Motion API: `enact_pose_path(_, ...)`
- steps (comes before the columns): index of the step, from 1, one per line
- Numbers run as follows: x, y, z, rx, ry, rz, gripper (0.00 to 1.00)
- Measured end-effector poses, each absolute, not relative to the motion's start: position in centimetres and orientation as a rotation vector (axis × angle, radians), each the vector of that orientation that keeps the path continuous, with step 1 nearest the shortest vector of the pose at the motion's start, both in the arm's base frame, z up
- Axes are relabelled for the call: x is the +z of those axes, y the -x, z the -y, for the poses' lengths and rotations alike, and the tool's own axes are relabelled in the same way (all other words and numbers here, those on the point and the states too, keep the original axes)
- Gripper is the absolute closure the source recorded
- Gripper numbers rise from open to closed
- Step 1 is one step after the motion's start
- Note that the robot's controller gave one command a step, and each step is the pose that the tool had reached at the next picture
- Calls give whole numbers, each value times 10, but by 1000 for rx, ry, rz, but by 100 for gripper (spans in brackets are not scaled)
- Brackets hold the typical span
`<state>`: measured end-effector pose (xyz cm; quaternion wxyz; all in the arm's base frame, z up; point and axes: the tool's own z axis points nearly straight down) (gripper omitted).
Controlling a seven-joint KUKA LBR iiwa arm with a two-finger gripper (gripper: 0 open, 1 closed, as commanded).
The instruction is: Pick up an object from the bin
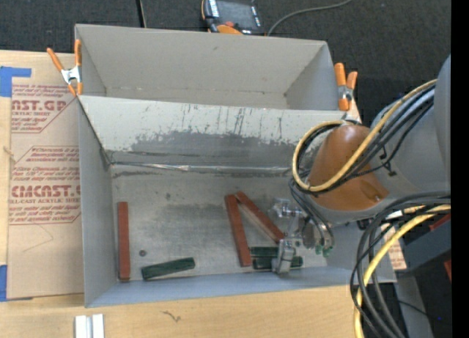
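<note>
Jaws first: from my end I can't tell if they're spread or pinched, that part of the gripper is just a cluttered bit of metal. It sits low in the bin's near right corner, right at the right-hand end of a short dark green block lying flat by the front wall. Whether it has hold of the block, I can't say.

Just left of that, two red-brown sticks make a narrow V: the second one slants down towards the gripper and the tips meet at the top. Further left along the front wall lies a longer dark green stick, and another red-brown stick runs along the left wall. Behind the gripper are the orange wrist cover and looping yellow-black cables, over the grey bin's right side.
</note>
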<state>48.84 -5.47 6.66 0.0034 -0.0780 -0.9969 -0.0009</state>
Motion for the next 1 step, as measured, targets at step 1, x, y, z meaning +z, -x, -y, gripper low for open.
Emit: enact_pose_path(1, 71, -485, 40, 1, -235, 3143, 0)
